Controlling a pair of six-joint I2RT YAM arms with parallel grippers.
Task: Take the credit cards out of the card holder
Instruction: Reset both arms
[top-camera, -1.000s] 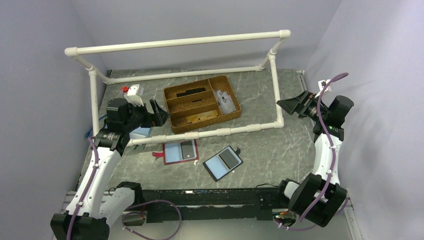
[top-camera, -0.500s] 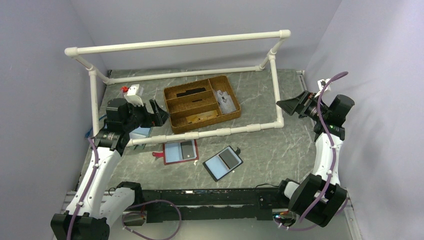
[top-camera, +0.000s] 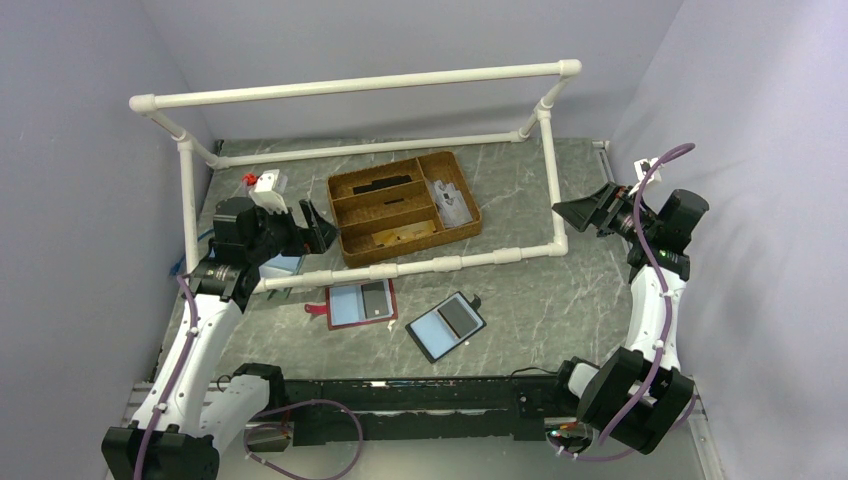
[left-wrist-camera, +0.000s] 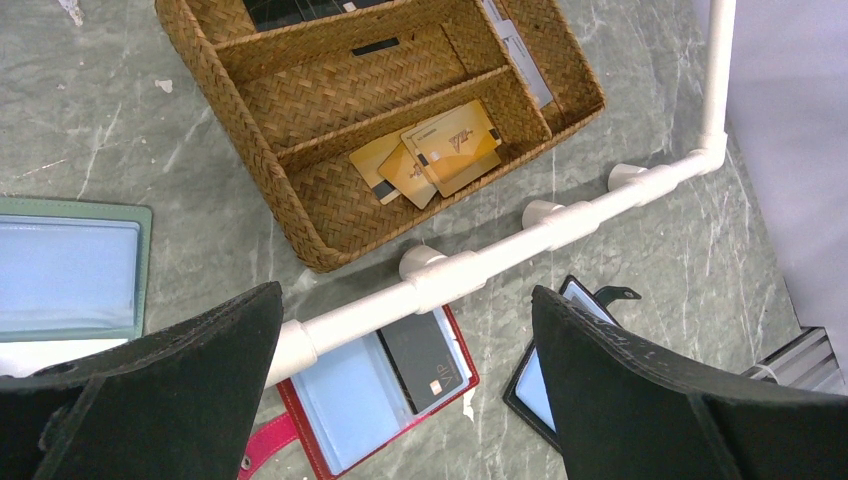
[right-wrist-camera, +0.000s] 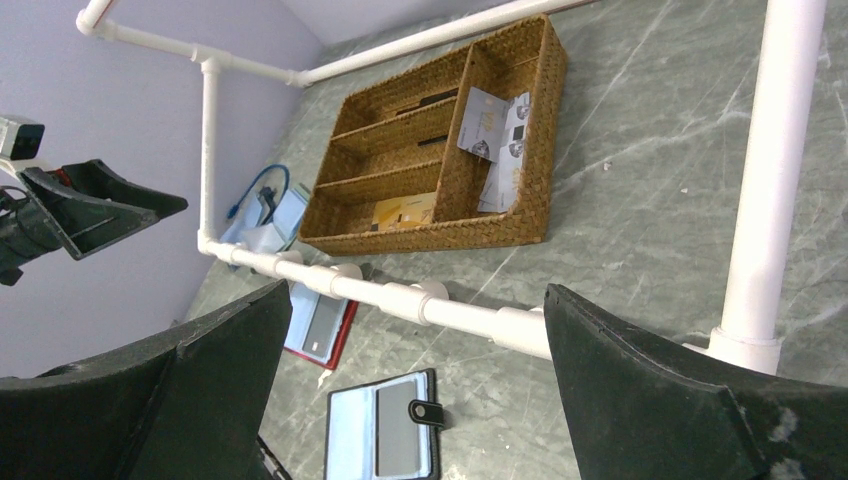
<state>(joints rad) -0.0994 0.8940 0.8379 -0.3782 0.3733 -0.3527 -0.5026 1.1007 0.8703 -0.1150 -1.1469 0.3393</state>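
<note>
The card holder (top-camera: 446, 326) lies opened flat on the grey marbled table (top-camera: 520, 290), low and a little right of centre in the top view, its black edge set at a slant. A dark grey card (top-camera: 459, 318) sits in its upper right half and its lower left half is an empty light blue pocket. A small black strap tab (top-camera: 474, 300) sticks out at its upper right corner. Near its left, not touching it, lies a red-edged holder (top-camera: 360, 303), also open, showing one light blue half and one dark card. Above both runs the front bar of a white pipe frame (top-camera: 440, 264). Behind that bar stands a woven basket tray (top-camera: 404, 205) with three long compartments and a cross compartment at its right end. Gold cards (left-wrist-camera: 440, 150) lie in the nearest long compartment, pale printed cards (right-wrist-camera: 495, 135) in the right-end one, and something dark and flat in the farthest. At the left edge of the left wrist view, a green-edged holder (left-wrist-camera: 70, 270) lies open on the table. The left gripper (top-camera: 318, 227) hangs at middle left of the top view, over the left end of the front bar, its jaws spread wide with nothing between them. The right gripper (top-camera: 575, 212) hangs at the right side, outside the frame's right corner and well apart from the card holder, its jaws likewise wide apart and empty.
</note>
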